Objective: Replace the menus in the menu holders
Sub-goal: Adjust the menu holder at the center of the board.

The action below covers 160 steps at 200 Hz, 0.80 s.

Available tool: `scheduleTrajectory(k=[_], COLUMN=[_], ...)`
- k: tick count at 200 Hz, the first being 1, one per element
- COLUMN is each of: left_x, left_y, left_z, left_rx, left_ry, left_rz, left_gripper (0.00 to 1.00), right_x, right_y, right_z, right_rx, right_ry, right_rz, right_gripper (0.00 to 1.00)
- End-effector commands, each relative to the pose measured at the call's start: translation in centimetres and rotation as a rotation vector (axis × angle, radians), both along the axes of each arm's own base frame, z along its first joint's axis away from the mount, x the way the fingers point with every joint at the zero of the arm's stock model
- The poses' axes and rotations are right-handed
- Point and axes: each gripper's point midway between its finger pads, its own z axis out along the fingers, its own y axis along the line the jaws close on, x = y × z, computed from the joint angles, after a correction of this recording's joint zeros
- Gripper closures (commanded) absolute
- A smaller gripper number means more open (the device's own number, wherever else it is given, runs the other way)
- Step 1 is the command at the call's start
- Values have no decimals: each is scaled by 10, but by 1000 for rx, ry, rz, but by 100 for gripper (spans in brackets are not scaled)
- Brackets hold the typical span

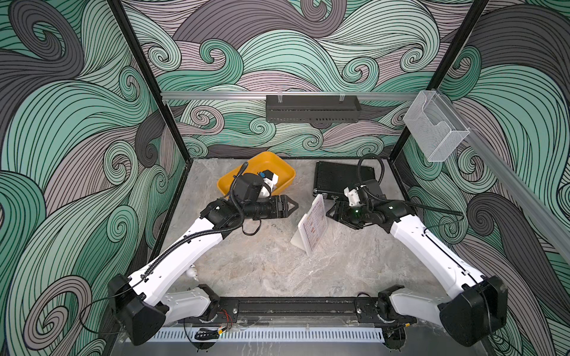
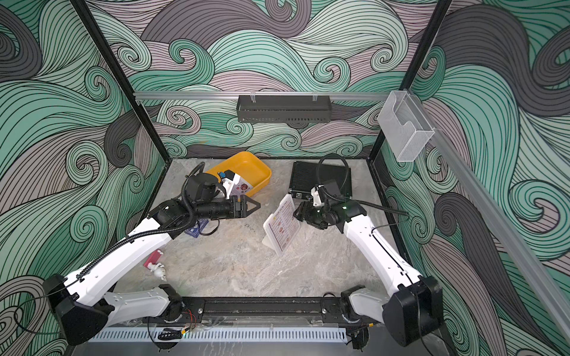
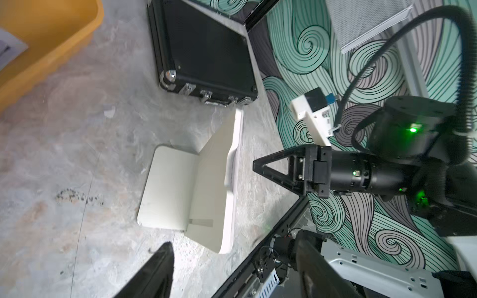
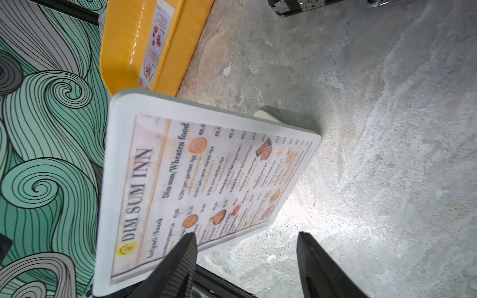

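Frosted acrylic stands directly ahead of your right gripper (image 4: pixel 245 233): the menu holder (image 3: pixel 206 180) is upright on its short foot, leaning a little, and its printed side faces this gripper. Inside it sits the DIM SUM INN menu (image 4: pixel 206 185). The heading is at the top edge, so the long axis of the sheet runs from beside the fingertips down and away to the table (image 1: pixel 262 265). The jaws of the right gripper are apart and hold nothing. One finger is just beside a top corner of the panel, and I cannot tell if it touches. Your left gripper (image 1: pixel 293 206) is also spread wide and empty. It looks at the blank back and the foot of the holder, with a bare stretch of table between. The lavender menu sheet (image 2: pixel 242 188) lies in the yellow tray (image 1: pixel 268 163), beside the left wrist and much nearer to that arm. I judge the right arm is the nearer one for the top edge, while the left could steady the foot. The views do not show on which side the pocket opens.
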Motion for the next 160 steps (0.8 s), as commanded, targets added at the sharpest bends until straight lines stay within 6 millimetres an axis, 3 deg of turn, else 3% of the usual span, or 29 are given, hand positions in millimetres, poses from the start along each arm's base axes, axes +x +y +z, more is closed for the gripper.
scheduleTrajectory(k=[1, 41, 92, 97, 160], left_x=[-8, 7, 27, 31, 40], left_y=[-3, -15, -34, -39, -56], left_z=[6, 4, 8, -2, -17], left_rx=[-23, 14, 14, 31, 73], left_ry=[97, 81, 47, 70, 120], left_rz=[-2, -20, -35, -38, -56], left_gripper=[24, 30, 45, 45, 50], right_x=[1, 21, 46, 46, 60], right_y=[-16, 1, 25, 27, 47], right_z=[-13, -22, -12, -14, -8], right_rx=[-90, -53, 13, 20, 98], right_ry=[-22, -36, -68, -61, -83], right_rz=[-29, 12, 82, 87, 107], right_gripper=[36, 37, 38, 38, 38])
